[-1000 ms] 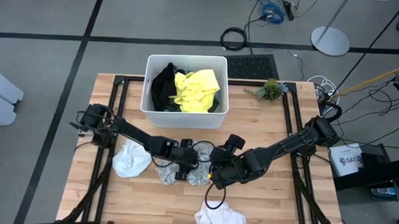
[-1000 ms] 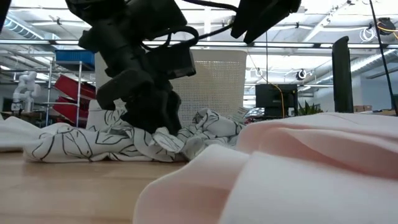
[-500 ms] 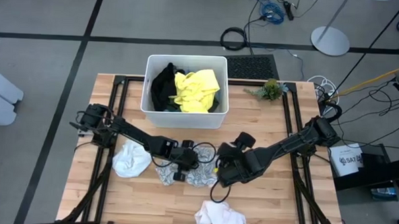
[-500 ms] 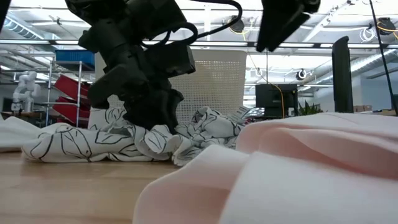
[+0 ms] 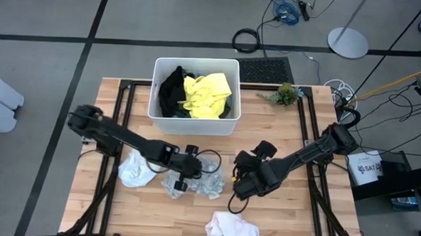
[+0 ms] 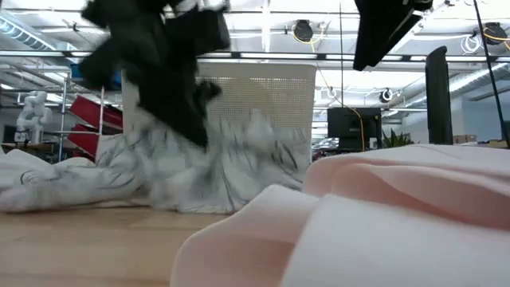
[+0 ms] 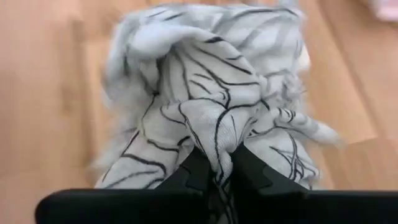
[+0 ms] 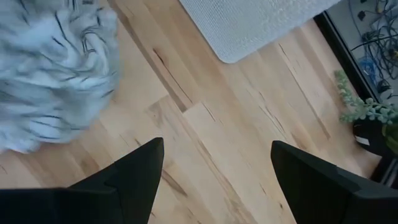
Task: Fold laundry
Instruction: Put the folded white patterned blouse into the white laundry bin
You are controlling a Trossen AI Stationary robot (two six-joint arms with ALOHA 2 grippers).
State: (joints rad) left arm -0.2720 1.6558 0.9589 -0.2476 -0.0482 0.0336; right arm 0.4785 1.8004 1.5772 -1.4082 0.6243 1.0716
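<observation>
A grey-white cloth with dark lines (image 5: 206, 183) lies at the table's middle, its centre drawn up into a peak (image 6: 199, 159). My left gripper (image 5: 181, 179) is over it, shut on a fold (image 7: 216, 163). My right gripper (image 5: 244, 185) hovers open just right of the cloth, nothing between its fingers (image 8: 214, 163). One small white cloth (image 5: 137, 170) lies left of the patterned one. A second one (image 5: 232, 230) lies at the near edge. Black and yellow garments (image 5: 201, 95) fill the white tub (image 5: 154, 94). My left gripper pinches a raised fold at the middle of the patterned cloth (image 7: 217, 146) between its two fingers, slanting down from the table's left. Several layers look bunched in the pinch. The cloth hangs spread below the fingers, and its lower edges (image 6: 103, 199) rest on the table.
The tub stands at the table's far middle. A small plant (image 5: 286, 94) sits at the far right. The near white cloth fills the low view's foreground (image 6: 358, 231). Bare wood (image 8: 205, 118) lies between the patterned cloth and the tub.
My left gripper has risen with the middle of the patterned cloth, which now stands as a peak while its edges stay on the table. My right gripper has drawn a little toward the table's right edge and turned at the wrist, staying open.
</observation>
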